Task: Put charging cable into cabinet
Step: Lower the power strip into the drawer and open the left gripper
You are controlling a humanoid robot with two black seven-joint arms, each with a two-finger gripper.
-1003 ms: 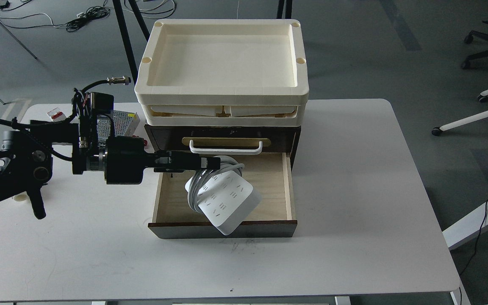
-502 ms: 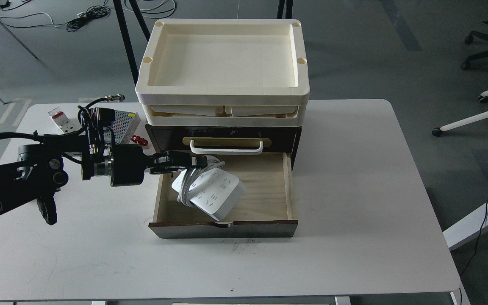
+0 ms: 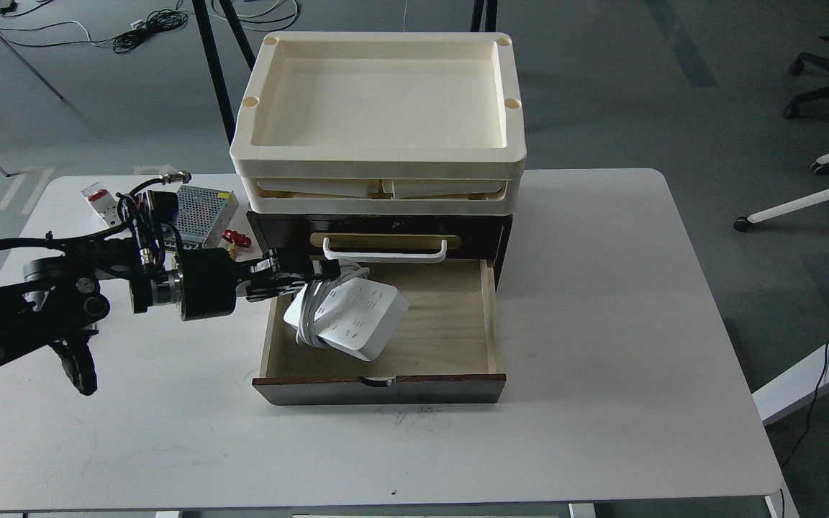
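Head view: the left gripper [image 3: 314,271] reaches in from the left over the back left corner of the open drawer [image 3: 458,338], its fingers clamped on the back end of the charging cable [image 3: 348,319]. The strip lies tilted, sockets up, with its white cord looped around the left end, inside the drawer's left half; whether it rests on the plywood floor or hangs just above it cannot be told. The drawer is pulled out of the cabinet [image 3: 270,230], and the upper drawer's white handle [image 3: 384,250] sits just behind the gripper. Two cream trays [image 3: 378,155] are stacked on top of the cabinet.

On the table [image 3: 601,360], left of the cabinet and behind the arm, sit a metal mesh box [image 3: 202,203], a small red part [image 3: 234,237] and a white breaker [image 3: 101,203] with a red switch. The right arm is out of sight.
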